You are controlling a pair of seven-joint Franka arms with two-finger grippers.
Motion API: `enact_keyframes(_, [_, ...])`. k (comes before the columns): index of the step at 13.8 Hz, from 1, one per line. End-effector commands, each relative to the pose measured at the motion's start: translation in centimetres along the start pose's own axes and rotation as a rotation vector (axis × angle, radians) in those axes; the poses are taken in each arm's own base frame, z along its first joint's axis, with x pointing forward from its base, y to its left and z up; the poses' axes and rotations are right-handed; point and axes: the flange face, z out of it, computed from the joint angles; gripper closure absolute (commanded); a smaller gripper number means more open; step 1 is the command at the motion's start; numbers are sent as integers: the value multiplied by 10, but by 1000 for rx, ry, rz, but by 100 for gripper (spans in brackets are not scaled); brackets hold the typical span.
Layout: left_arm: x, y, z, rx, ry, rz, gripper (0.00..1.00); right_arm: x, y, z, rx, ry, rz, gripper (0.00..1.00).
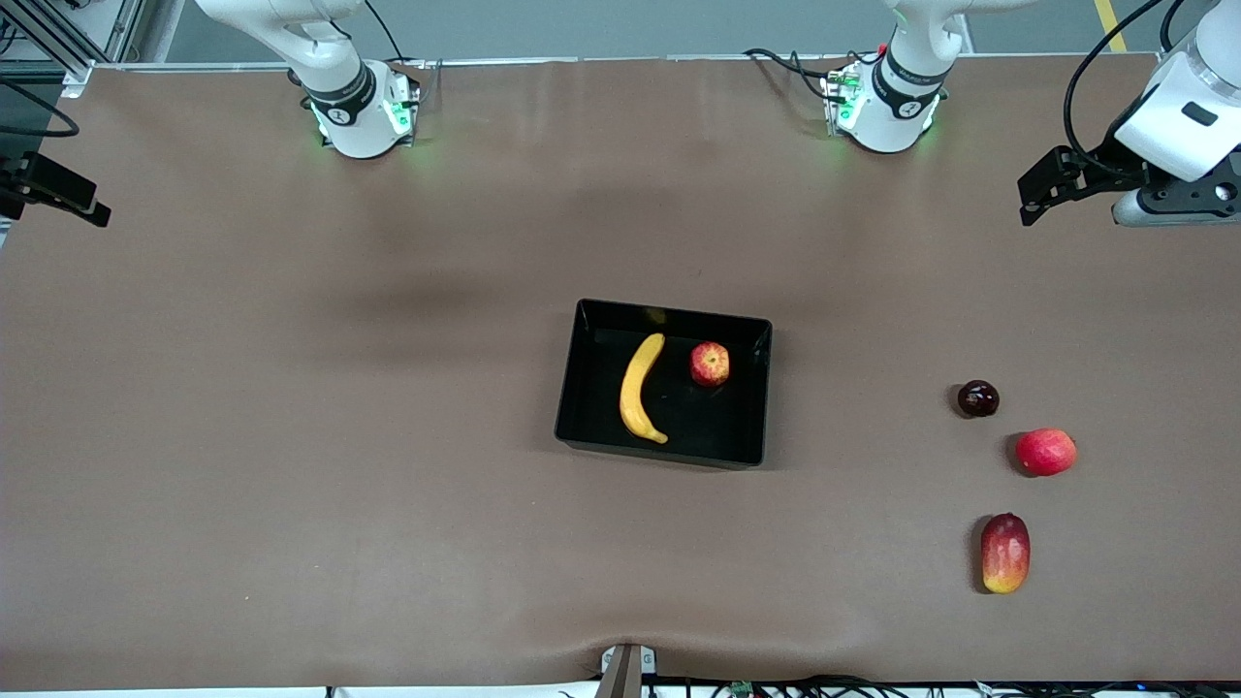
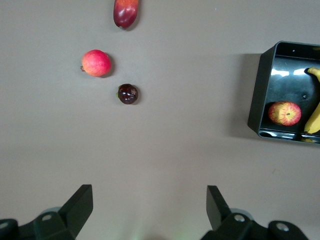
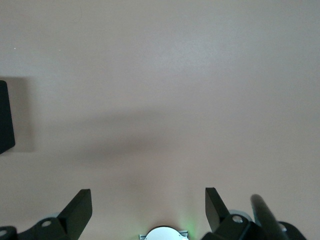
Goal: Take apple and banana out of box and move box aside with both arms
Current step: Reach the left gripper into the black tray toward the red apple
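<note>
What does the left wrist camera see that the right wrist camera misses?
Only the left wrist view shows fruit: the apple and part of the banana inside the black tray, plus the plum, a red round fruit and the mango on the table. The right wrist view shows a stronger green glow at its lower edge. Both show the brown table, an edge of the tray, and an open gripper: the left gripper and the right gripper.

Even overhead light, soft shadows, glare in box (image 1: 582, 388).

A robotics lab — bolted arm bases (image 1: 361, 111), cabled brown table (image 1: 291, 436).
</note>
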Motion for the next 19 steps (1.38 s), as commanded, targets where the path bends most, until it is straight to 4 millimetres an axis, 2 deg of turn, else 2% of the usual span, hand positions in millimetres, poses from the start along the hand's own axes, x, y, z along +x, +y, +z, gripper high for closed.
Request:
enact_keyframes(1, [-1, -1, -6, -23, -5, 15, 0, -3, -1, -1, 12, -4, -10, 0])
enact_keyframes(3, [0, 0, -9, -25, 2, 11, 0, -3, -2, -1, 11, -3, -12, 0])
enact_keyframes(5, [-2, 12, -10, -22, 2, 39, 0, -3, -1, -1, 12, -3, -10, 0])
enact_keyframes(7, [6, 33, 11, -20, -41, 78, 0, -3, -1, -1, 12, -3, -10, 0])
enact_keyframes(10, [12, 96, 42, -13, -88, 93, 0, -3, -3, -2, 12, -1, -13, 0])
enact_keyframes(12, [20, 144, 73, -23, -110, 27, 0, -3, -1, -2, 12, -1, -10, 0])
enact_keyframes(16, [37, 216, 134, -100, -120, 23, 0, -3, -3, -1, 12, -3, -13, 0])
enact_keyframes(17, [36, 241, 153, -108, -125, 14, 0, -3, -2, -2, 12, -2, -12, 0])
enact_keyframes(19, [47, 268, 195, -153, -125, 5, 0, -3, 0, -1, 13, -3, -7, 0])
